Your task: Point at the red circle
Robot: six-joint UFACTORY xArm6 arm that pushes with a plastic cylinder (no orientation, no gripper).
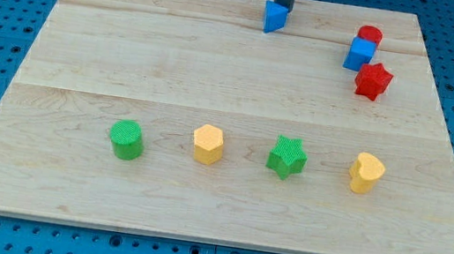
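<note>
The red circle [370, 35] sits in the upper right of the frame, well to the right of my tip [284, 9]; there is no pincer, only a rod; the tip touches the blue triangle [274, 16]; the blue cube [360, 54] and red star [373, 80] crowd just below the target on the desk [174, 57].

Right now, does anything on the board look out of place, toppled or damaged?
Nothing stands out. All the blocks sit flat on the wooden board. My tip is at the blue triangle by the view's top edge, well left of the red circle, which touches the blue cube.
</note>
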